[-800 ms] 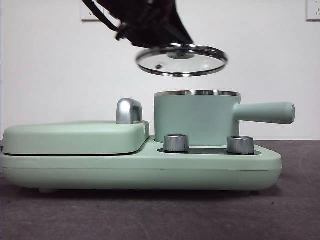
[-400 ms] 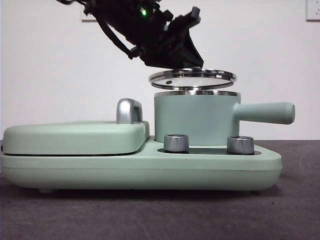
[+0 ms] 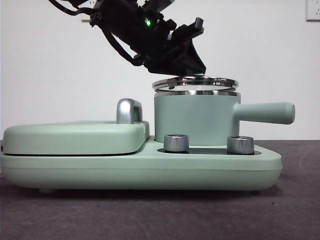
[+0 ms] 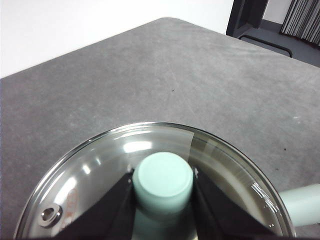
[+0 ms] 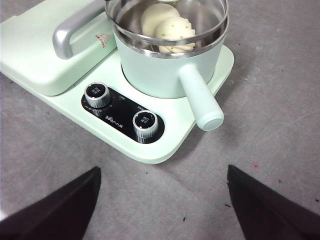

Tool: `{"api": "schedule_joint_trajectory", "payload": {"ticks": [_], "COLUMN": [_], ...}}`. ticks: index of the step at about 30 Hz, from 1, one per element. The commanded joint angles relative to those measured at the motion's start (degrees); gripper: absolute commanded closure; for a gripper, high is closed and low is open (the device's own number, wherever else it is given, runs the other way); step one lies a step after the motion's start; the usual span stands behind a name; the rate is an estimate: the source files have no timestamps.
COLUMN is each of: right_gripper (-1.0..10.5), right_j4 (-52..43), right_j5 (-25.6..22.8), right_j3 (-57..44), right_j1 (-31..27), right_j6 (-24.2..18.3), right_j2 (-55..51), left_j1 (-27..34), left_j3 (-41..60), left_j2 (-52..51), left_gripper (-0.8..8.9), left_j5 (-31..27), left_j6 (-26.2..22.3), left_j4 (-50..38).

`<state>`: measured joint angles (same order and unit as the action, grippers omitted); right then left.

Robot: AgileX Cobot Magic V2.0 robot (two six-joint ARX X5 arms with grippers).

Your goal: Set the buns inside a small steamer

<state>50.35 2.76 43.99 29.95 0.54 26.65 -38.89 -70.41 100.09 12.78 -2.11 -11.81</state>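
Note:
The small steamer (image 3: 195, 120) is a mint-green pot with a steel rim, standing on the right of a green appliance base. In the right wrist view it (image 5: 160, 70) holds both buns: the smooth white one (image 5: 151, 17) and the swirl one with green flecks (image 5: 176, 31). My left gripper (image 3: 182, 62) is shut on the green knob (image 4: 163, 180) of the glass lid (image 3: 195, 82). It holds the lid just over the pot's rim, slightly tilted. My right gripper (image 5: 160, 210) is open and empty above the table, in front of the appliance.
The flat green griddle section (image 3: 75, 137) with its silver handle (image 3: 129, 111) lies left of the pot. The pot's long side handle (image 3: 265, 112) sticks out to the right. Two steel dials (image 3: 176, 142) (image 3: 240, 144) sit on the base front.
My left gripper has carried the lid down and to the right, from well above the pot to just over its rim.

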Motion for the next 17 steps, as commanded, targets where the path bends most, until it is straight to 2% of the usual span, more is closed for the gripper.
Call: {"api": "schedule_joint_trajectory", "payload": {"ticks": [1, 17], "right_gripper": [5.5, 5.5], "right_j4": [-0.4, -0.4], "right_j5": [-0.2, -0.2], "right_j3": [0.2, 0.2], "right_j1": [0.3, 0.3], "right_j6": [1.0, 1.0], "right_j2": [0.2, 0.2], "left_j1": [-0.5, -0.5], "left_j3": [-1.0, -1.0], "left_j2": [1.4, 3.1], "left_gripper": [7.98, 7.98], "left_j5": [0.1, 0.1], "left_j6": [-0.2, -0.2], "left_j4": [-1.7, -2.4]}}
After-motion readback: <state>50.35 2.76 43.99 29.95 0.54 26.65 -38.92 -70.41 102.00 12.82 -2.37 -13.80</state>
